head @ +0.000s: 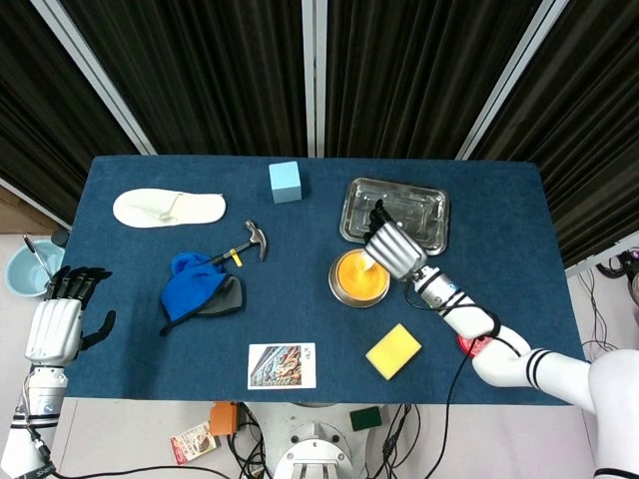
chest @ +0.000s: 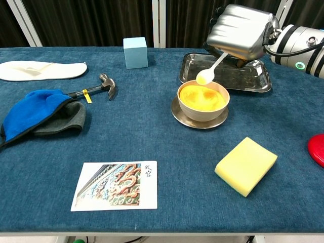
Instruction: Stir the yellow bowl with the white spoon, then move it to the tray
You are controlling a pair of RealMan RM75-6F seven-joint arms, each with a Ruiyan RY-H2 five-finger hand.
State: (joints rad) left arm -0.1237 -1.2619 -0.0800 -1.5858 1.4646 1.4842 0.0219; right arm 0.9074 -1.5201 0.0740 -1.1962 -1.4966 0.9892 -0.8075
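Observation:
The yellow bowl [chest: 202,99] [head: 359,277] stands on a metal saucer right of the table's middle, filled with orange-yellow stuff. My right hand [chest: 242,33] [head: 395,247] grips the white spoon [chest: 210,70] by its handle. The spoon's scoop hangs just above the bowl's far rim, clear of the filling. The metal tray [chest: 258,83] [head: 429,234] lies right behind the bowl, under the hand. My left hand [head: 58,321] hangs off the table's left edge, fingers apart, holding nothing.
A yellow sponge [chest: 246,165] lies in front of the bowl. A hammer [chest: 97,89], a blue and grey cloth [chest: 38,114], a white insole [chest: 40,70], a light blue cube [chest: 135,51] and a picture card [chest: 116,185] occupy the left half. A red object [chest: 317,148] sits at the right edge.

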